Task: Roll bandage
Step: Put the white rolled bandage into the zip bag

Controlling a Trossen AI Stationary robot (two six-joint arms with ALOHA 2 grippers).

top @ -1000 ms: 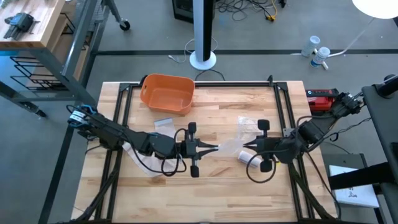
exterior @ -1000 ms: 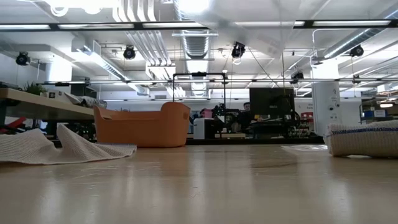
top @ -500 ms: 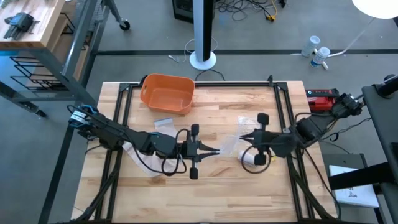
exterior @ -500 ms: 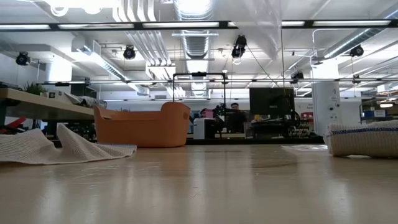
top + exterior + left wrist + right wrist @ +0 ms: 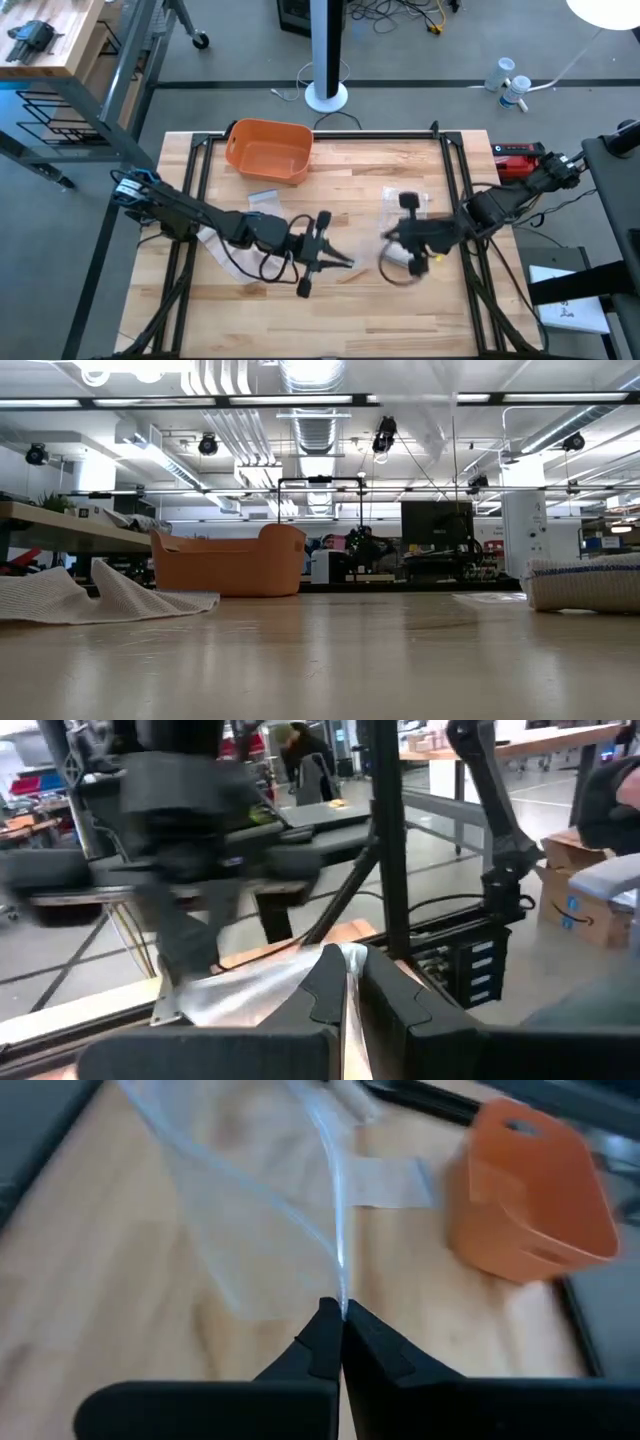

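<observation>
High view, near to far. Left gripper [image 5: 345, 263], lower centre, clenched on a clear plastic wrapper [image 5: 262, 986]. Right gripper [image 5: 385, 237], right of centre, pinching the same wrapper's other edge. Rolled bandage [image 5: 402, 255] on the surface [image 5: 350, 310] just below right gripper. Loose white bandage [image 5: 95, 596] at left. Orange basket [image 5: 268, 151], upper left.

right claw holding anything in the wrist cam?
Yes, the right claw is shut on the edge of a clear plastic wrapper.
</observation>
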